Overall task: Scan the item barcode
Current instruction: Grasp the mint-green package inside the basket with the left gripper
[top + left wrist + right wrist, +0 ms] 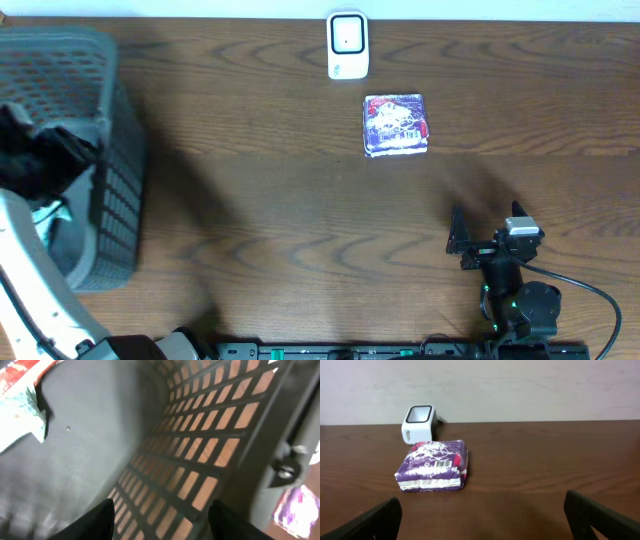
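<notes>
**Overhead.** Noted a grey mesh basket (120, 190) at the left edge of the wooden table (260, 200), with the left arm reaching down into it. Could see that arm's fingers from here. Found the white barcode scanner (347, 45) at far centre. Found the purple packet (396, 125) lying flat just near and right of it, not touching. Located the right gripper (487, 225) at near right, well apart from the packet, spread wide and empty.

**Left wrist.** Found the left gripper (165, 527) inside the basket beside the slotted wall, fingers parted with nothing between them. Noted a crumpled red, white and teal wrapper (20, 410) at far left on the basket floor, clear of the fingers.

**Right wrist.** Confirmed wide, empty fingers low at both corners. Found the packet ahead, left of centre, with a barcode (441, 464) on its upper face and the scanner just beyond.
</notes>
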Robot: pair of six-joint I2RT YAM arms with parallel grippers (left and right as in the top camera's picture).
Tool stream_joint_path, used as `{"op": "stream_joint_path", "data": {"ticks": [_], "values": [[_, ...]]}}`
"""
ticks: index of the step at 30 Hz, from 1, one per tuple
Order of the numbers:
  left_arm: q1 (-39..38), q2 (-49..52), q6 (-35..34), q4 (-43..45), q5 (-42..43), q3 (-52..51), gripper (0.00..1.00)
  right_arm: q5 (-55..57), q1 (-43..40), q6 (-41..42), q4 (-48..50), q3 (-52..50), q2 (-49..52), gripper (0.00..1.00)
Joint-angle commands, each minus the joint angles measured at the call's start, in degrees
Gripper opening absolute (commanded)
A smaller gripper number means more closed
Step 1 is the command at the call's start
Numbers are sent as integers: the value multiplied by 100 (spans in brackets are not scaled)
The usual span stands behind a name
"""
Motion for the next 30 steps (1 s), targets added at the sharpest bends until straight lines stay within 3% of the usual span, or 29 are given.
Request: {"op": "stream_joint_path", "data": {"ticks": [1,4,6,10,18,24,30], "values": [[-273,-52,466,-175,352,37,61,24,-46,20,9,-28,-37,99],[-310,-103,461,-103,352,42,62,26,-46,20,9,-28,-37,99],[-289,-153,452,116,345,52,73,26,-46,17,9,-28,-37,99],[-96,-249,57,730,98,114,77,26,-44,17,9,-28,-37,99],[214,55,-706,929,-2505,-22,77,26,-46,20,9,-28,-37,99],[214,702,-1163,844,-2695,-254,78,24,-46,20,9,-28,-37,99],[208,1458,-2251,822,-3683,-317,81,26,-46,20,9,-28,-37,99]]}}
